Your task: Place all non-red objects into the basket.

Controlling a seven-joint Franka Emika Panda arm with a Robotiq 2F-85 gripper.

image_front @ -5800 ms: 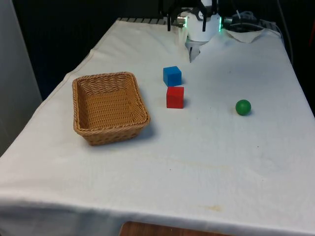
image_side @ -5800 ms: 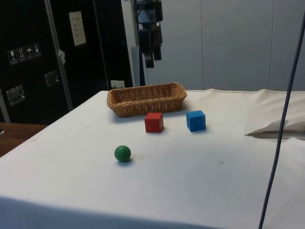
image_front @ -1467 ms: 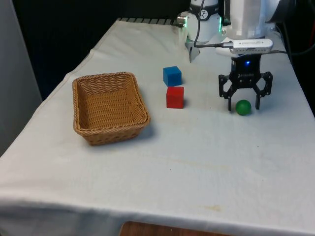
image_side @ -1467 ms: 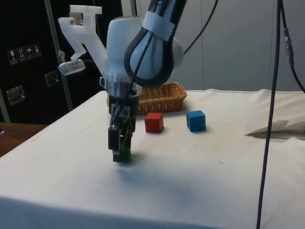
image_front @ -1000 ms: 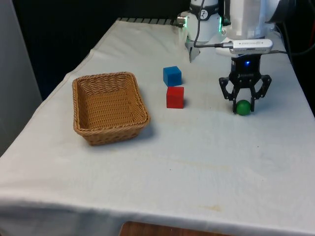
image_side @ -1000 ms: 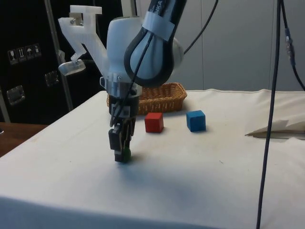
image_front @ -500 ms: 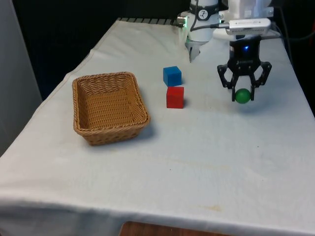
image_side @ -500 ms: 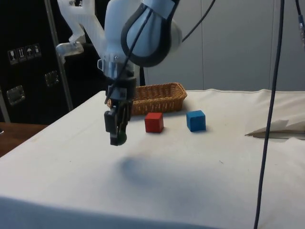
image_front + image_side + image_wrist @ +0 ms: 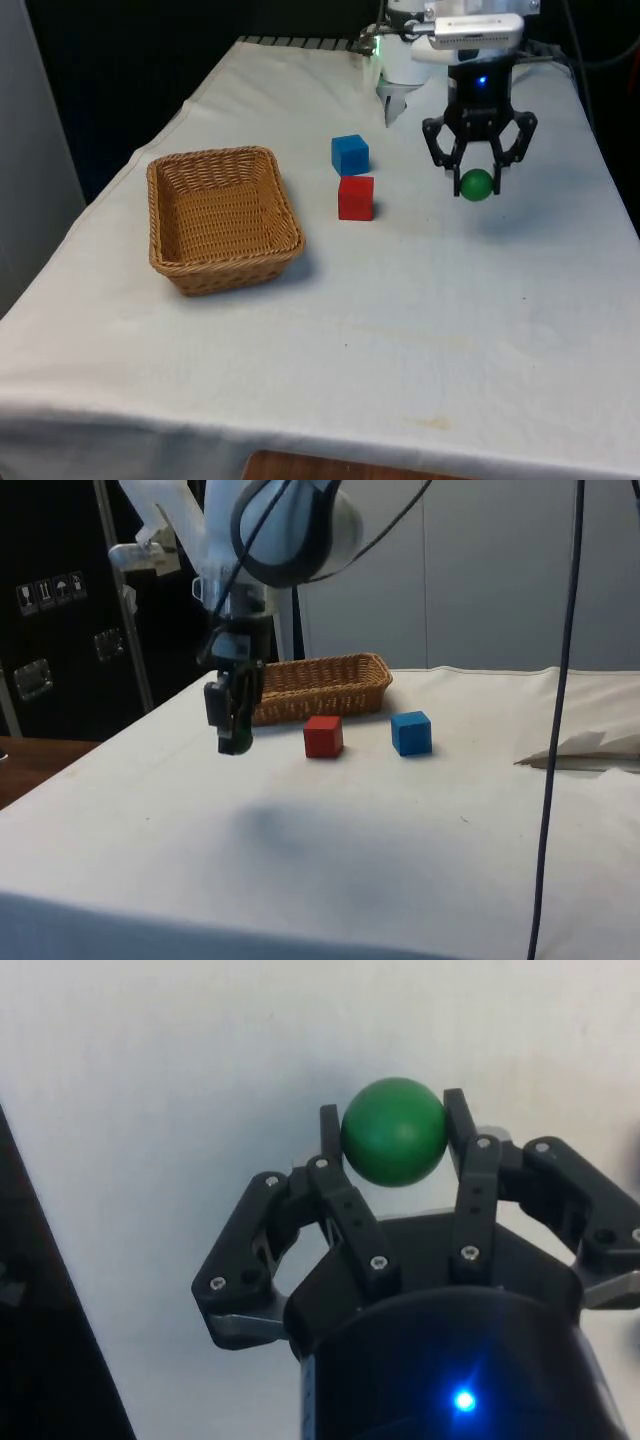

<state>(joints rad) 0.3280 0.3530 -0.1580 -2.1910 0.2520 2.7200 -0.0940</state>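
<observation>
My gripper (image 9: 477, 184) is shut on the green ball (image 9: 477, 185) and holds it in the air above the cloth, toward the front view's right. In the wrist view the green ball (image 9: 394, 1131) sits clamped between the two black fingertips (image 9: 331, 1132). From the side, the gripper (image 9: 231, 742) hangs well above the table, in front of the basket. The wicker basket (image 9: 222, 217) stands at the front view's left with nothing in it. A blue cube (image 9: 350, 154) and a red cube (image 9: 356, 197) rest on the cloth between basket and gripper.
In the side view the basket (image 9: 310, 686), red cube (image 9: 323, 736) and blue cube (image 9: 411, 732) line up behind the gripper. A crumpled fold of cloth (image 9: 590, 750) lies at the side view's right. Dark cables (image 9: 555, 720) hang down near there.
The gripper closed on the green ball, lifted it off the cloth, and has carried it up and toward the front view's left.
</observation>
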